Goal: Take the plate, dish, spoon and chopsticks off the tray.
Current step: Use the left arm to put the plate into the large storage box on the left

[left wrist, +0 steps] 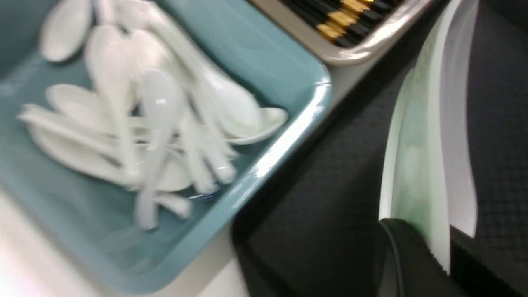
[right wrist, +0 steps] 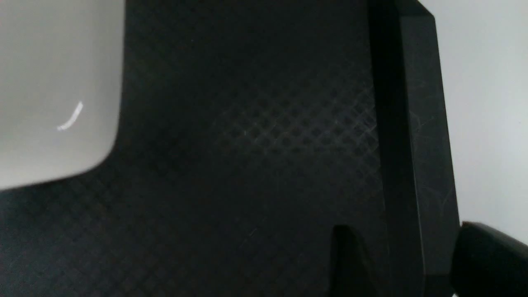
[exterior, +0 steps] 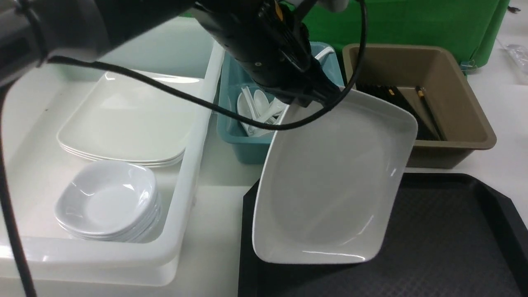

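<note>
One glossy white square plate (exterior: 330,185), round-cornered and shallow-rimmed, hangs tilted over the left part of the black, grid-textured tray (exterior: 453,239). Its far edge is pinched tight between the jaws of the left tool (exterior: 317,99); whether its near edge touches the tray cannot be told. The right tool (right wrist: 406,235) hovers at a raised rim of the tray, jaws apart, gripping nothing. Just behind the plate, a teal bin (exterior: 235,136) holds a heap of white spoons (exterior: 258,107) and a brown bin (exterior: 466,123) holds black chopsticks (exterior: 412,107). Left on the tabletop (exterior: 222,231), a white tub (exterior: 189,165) carries stacked plates (exterior: 123,119) and small dishes (exterior: 107,202).
</note>
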Controlling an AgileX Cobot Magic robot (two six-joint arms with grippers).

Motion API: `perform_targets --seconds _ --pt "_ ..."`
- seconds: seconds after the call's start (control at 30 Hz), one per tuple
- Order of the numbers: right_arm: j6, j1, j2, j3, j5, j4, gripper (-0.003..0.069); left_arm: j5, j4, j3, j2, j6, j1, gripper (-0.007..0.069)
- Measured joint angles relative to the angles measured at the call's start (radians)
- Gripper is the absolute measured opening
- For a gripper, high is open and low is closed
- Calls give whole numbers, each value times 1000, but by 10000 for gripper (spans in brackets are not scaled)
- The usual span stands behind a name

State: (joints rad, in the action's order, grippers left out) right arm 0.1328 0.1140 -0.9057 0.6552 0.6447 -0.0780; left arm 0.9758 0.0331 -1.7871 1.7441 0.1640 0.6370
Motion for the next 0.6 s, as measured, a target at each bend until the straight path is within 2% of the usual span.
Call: perform_targets --seconds 0.1,0.23,0.4,0.5,0.6 --pt "0 0 0 0 0 0 372 14 -17 -17 -13 -8 -34 21" --pt "0 0 0 0 -6 0 372 21 -154 -43 -34 9 -126 22" --pt "0 0 0 0 -10 0 372 46 -195 -47 -38 17 -176 22" --pt "0 0 0 0 -10 0 372 55 -230 -67 -43 17 -240 22" --pt "0 0 0 0 -11 0 372 59 -306 -115 -65 25 -363 22"
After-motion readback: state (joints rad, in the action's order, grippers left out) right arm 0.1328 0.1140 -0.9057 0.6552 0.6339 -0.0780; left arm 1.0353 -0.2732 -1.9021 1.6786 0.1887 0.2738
